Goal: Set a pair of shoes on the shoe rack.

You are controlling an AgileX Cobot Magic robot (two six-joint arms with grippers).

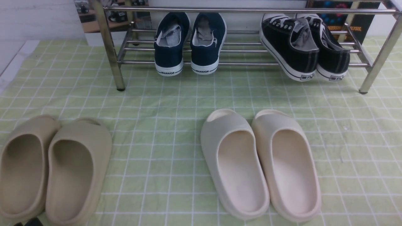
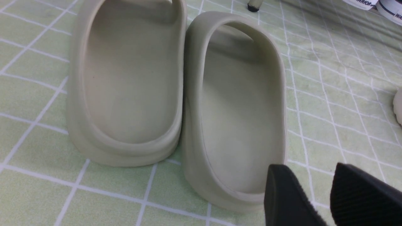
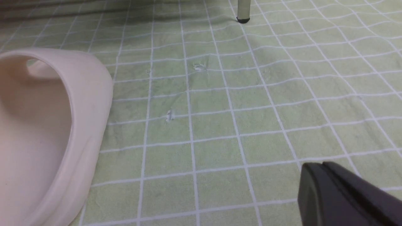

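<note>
Black shoes [image 1: 306,47] sit on shoe rack [image 1: 106,44], right end, heels sticking out, left one tipped. Look light, cloth soft, rubber soles stiff. Best grab: heel rim. Left gripper [image 2: 323,194] fingers apart, near tan slides [image 2: 176,91]. Right gripper [image 3: 339,194] fingers together, holding nothing, over green cloth [image 3: 220,125].

Front view faces the shoe rack [image 1: 245,62]; wrist views skim the cloth [image 3: 220,125].
</note>
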